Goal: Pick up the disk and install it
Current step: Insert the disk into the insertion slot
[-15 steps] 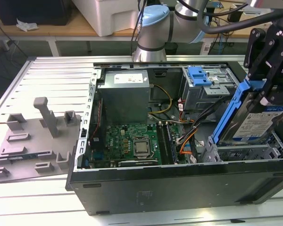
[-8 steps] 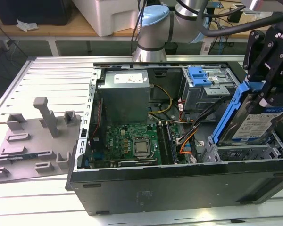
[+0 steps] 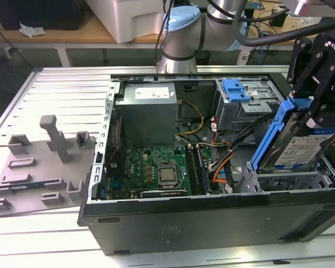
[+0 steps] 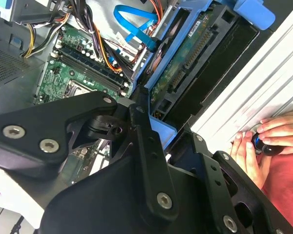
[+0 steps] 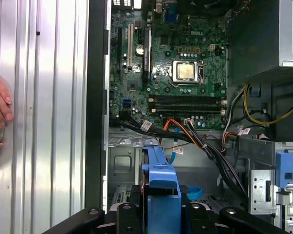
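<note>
The disk, a silver-grey drive with a blue-and-white label and blue rails, hangs tilted on edge over the grey drive bay at the exterior view's right end of the open computer case. My black gripper is shut on its upper end. In the second wrist view the disk's green circuit-board underside and blue rail slant down into the case, past my gripper. In the first wrist view the blue rail sticks out from between the fingers, above the bay floor.
The case holds a grey power-supply box, a green motherboard, bundled cables and a blue bracket on the far drive cage. A grey fixture plate lies at the exterior view's left. A person's hands rest on the slatted table beside the case.
</note>
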